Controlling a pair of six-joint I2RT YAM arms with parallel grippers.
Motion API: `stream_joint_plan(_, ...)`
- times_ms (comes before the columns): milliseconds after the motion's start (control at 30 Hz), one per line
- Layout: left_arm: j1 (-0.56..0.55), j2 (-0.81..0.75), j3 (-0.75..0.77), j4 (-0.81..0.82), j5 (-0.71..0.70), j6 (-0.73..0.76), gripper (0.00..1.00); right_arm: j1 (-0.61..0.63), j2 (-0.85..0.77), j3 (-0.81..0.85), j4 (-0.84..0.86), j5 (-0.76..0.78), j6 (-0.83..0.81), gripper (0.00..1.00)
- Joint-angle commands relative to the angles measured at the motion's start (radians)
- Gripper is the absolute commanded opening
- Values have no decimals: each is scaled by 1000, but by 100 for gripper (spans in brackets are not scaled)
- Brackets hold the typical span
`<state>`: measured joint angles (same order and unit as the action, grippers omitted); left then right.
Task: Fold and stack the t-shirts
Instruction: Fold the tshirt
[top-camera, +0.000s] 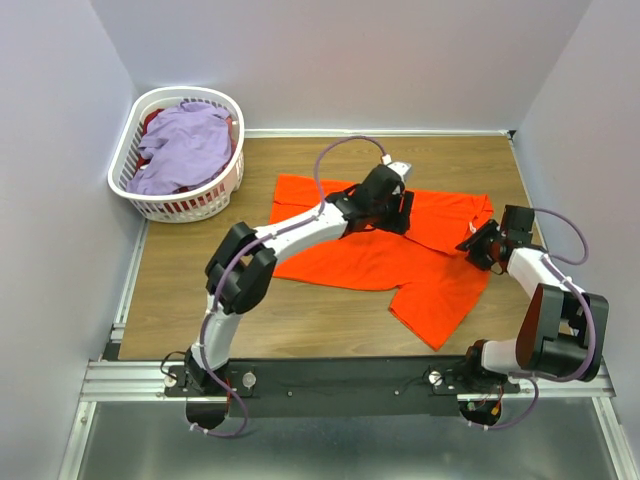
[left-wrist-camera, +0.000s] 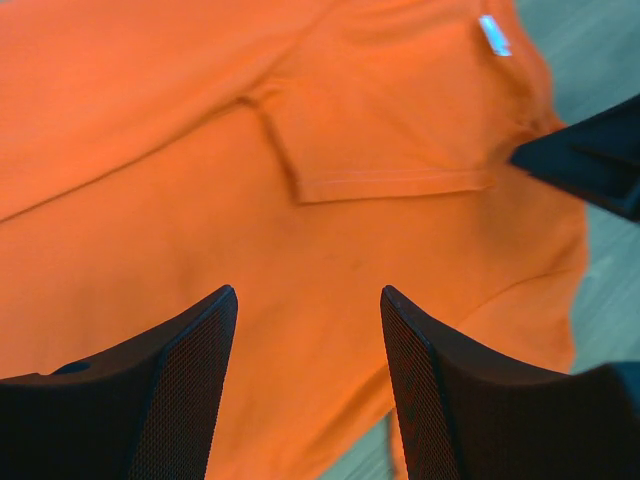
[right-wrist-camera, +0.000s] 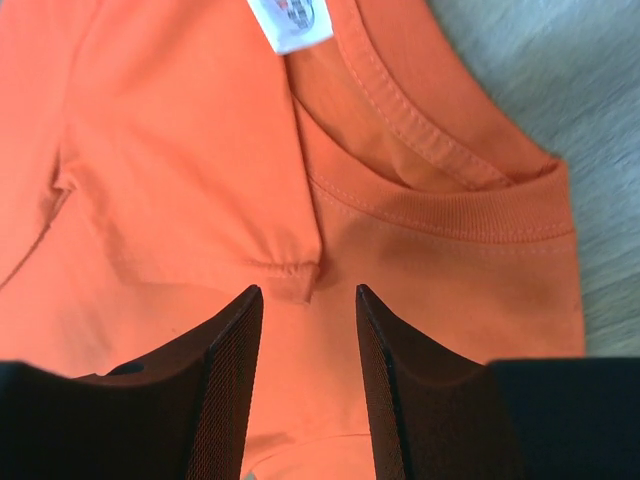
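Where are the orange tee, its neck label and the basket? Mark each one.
orange tee (top-camera: 380, 262): top external view, bare body cloth.
neck label (right-wrist-camera: 292, 18): right wrist view, middle of the tag.
basket (top-camera: 185, 203): top external view, near wall.

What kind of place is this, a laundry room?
Probably a robot lab booth: plain walls around a wooden table, two arms bolted to a metal rail, an orange t-shirt lying there.

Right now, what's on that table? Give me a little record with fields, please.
Orange tee: spread on the table, one sleeve folded over the body
Label: white, at the neck
Lavender tee: bunched in the basket
Left pincer: open, over the orange tee
Right pincer: open, near the collar
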<state>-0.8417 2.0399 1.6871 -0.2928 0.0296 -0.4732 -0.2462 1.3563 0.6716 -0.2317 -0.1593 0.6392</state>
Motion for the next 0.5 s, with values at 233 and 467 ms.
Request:
stream_joint_plan(233, -26, 207, 158, 99, 53, -133, 64, -4, 72, -33, 48, -100, 34, 46)
stream_joint_plan(467, -28, 279, 217, 104, 47, -137, 59, -4, 92, -38, 80, -129, 42, 43)
